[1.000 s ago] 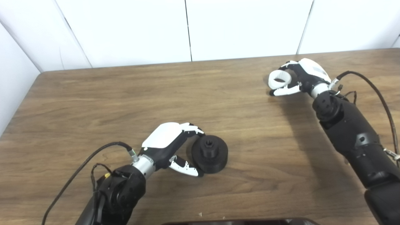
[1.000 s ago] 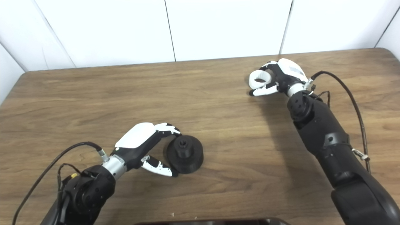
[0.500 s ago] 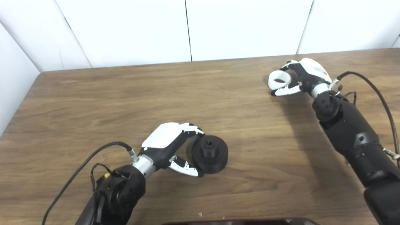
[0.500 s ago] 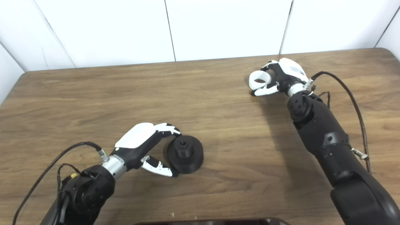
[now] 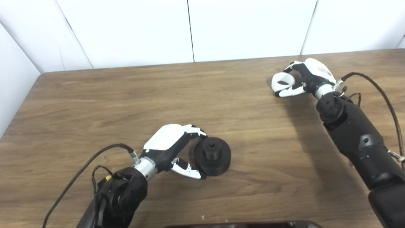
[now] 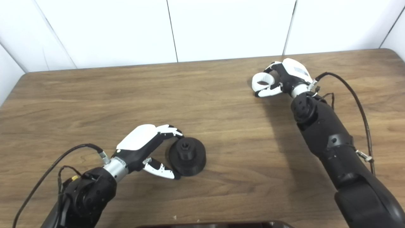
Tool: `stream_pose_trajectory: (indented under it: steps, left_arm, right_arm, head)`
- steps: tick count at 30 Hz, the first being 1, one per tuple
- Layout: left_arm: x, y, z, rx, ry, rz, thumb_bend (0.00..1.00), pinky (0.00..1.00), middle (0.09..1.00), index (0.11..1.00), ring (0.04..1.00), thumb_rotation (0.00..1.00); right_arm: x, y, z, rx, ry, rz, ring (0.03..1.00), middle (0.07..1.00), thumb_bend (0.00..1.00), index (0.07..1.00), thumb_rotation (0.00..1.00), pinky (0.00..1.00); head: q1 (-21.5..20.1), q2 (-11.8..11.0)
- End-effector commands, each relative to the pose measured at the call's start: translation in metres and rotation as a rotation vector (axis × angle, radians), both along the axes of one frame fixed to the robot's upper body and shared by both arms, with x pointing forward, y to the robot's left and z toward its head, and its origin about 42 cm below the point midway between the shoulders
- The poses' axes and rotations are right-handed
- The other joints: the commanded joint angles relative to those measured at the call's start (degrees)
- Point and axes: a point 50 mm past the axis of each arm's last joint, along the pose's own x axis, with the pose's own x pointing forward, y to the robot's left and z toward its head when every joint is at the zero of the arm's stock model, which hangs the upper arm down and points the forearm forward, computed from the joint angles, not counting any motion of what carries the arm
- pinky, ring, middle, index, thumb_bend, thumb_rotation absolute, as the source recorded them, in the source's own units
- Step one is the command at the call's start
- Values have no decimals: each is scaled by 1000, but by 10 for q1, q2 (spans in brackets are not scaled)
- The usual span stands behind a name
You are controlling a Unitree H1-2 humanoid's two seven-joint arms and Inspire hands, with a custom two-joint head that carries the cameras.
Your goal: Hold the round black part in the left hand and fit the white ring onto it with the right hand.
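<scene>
The round black part [image 5: 212, 155] with a raised hub sits flat; the white ring [image 5: 283, 81] is held in the right hand, far right.

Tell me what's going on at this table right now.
A humanoid robot is working with both hands at a wooden table. Its left hand is closed around the rim of a round black part that sits on the table near the front. Far off at the back right, its right hand grips a white ring, low over the tabletop. The ring is not yet near the black part, so the fitting has not begun.

No legible text or markings anywhere.
</scene>
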Motion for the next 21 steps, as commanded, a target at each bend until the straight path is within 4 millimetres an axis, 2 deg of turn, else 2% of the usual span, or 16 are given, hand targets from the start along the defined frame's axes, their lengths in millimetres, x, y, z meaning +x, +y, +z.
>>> stream_pose_trajectory:
  steps: [1,21]
  left_arm:
    - [-2,3,4,12,-5,-5,790,865,874,734,936,262]
    - [-2,2,3,7,-5,-6,791,864,873,732,933,261]
  right_arm:
    - [10,4,34,-5,-121,32,950,899,713,677,264,827]
    - [3,2,34,18,-155,31,935,882,719,622,231,828]
  head:
    - [-1,1]
    - [-5,2]
